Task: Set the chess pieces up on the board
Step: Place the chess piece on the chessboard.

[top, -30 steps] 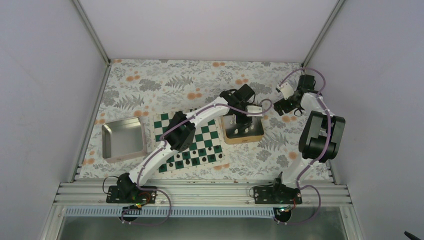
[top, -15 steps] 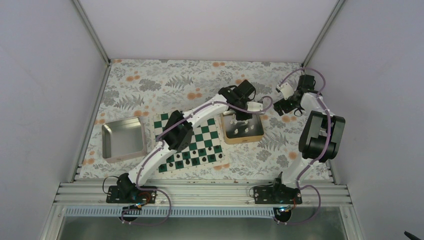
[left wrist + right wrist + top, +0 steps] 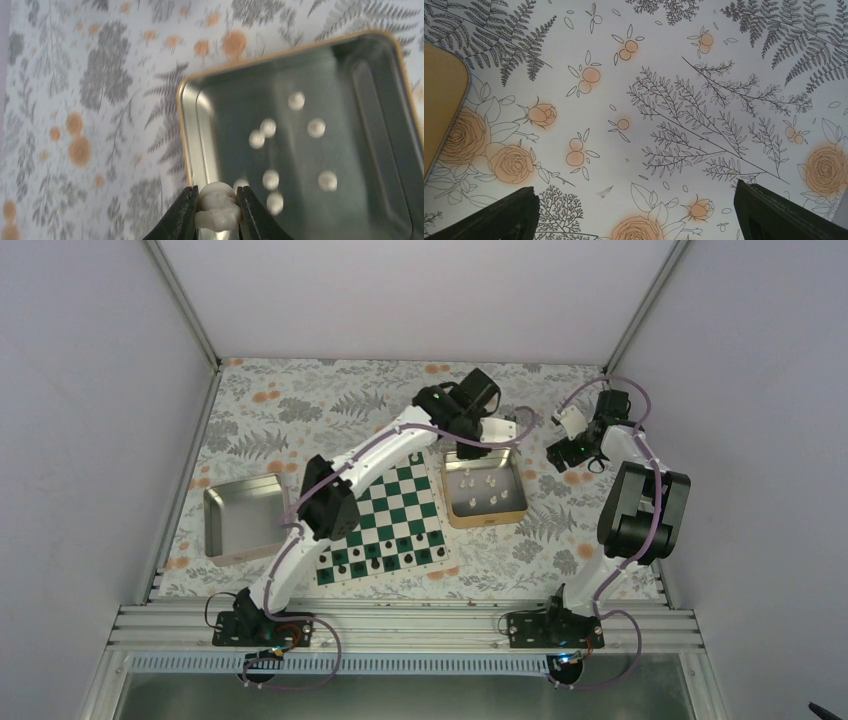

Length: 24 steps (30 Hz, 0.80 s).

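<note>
Bases: both arms are bolted at 6 o'clock on the metal rail along the flower-print worktop's near edge.
Board (image 3: pixel 400 512): lies just past the bases, left of middle. Its 9 to 11 o'clock part is hidden under the left arm (image 3: pixel 325 502).
Dark figures (image 3: pixel 405 558): stand on the board's two nearest rows. They are too small to count or name, and the arm may cover some.
Tray (image 3: pixel 247 520): grey, just beside the board at its 9 o'clock.
Tin (image 3: pixel 488 523): tan, just beside the board at its 3 o'clock. The right wrist view shows only one tan corner, cut off at the left edge.
White pieces (image 3: pixel 267 127): about eight lie loose on the tin's floor. They are blurred to pale blobs, so their kinds cannot be told, and one is half hidden behind the held piece.
Held piece (image 3: pixel 216 217): white, with its lower end cut off by the frame. Its kind is unclear.
Left pincer (image 3: pixel 217 192): clamped on the held piece, over the tin's 11 o'clock corner. In the top view the wrist hides the fingers.
Left arm pose: the elbow is raised over the board, the forearm stretches toward 1 o'clock, and the wrist bends down at the tin's far edge.
Right arm (image 3: pixel 640 510): folded, with its elbow block near the tin's 3 o'clock and its wrist farther off at 2 o'clock.
Right pincer (image 3: pixel 635 186): the fingers are wide apart and face down. Only their tips show, at the bottom corners, with bare worktop between them.
</note>
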Tool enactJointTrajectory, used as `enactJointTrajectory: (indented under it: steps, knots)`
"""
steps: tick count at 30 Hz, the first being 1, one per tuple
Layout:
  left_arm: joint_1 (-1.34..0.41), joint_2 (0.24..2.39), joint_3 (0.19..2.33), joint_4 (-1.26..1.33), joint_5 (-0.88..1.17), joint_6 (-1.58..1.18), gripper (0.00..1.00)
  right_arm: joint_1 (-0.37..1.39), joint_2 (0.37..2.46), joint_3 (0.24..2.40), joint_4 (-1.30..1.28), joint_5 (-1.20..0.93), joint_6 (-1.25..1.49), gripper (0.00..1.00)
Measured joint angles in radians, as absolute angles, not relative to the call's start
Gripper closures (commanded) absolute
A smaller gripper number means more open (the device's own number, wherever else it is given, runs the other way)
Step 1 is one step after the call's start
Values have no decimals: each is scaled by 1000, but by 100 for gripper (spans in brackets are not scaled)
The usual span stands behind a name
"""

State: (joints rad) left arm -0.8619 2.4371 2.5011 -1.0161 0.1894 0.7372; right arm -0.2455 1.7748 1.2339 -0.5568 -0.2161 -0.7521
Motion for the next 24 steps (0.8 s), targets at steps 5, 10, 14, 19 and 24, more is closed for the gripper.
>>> enactJointTrajectory:
  steps: [5,10,14,19,24]
  knots:
    - [-772,2313,2342,-1060,152,744,82,-245,1775,1234,-562,-219,-752,0]
    - [-635,2139,2054,-1016,102,744,82,-245,1775,1235,-568,-222,-753,0]
    - [-536,2017,1871,-966,79,743,82,-245,1776,1239,-573,-223,-753,0]
    - [-456,1896,1657,-889,69,738,82,-245,1778,1246,-578,-223,-753,0]
    - [-400,1838,1495,-830,64,727,83,-245,1785,1251,-580,-223,-753,0]
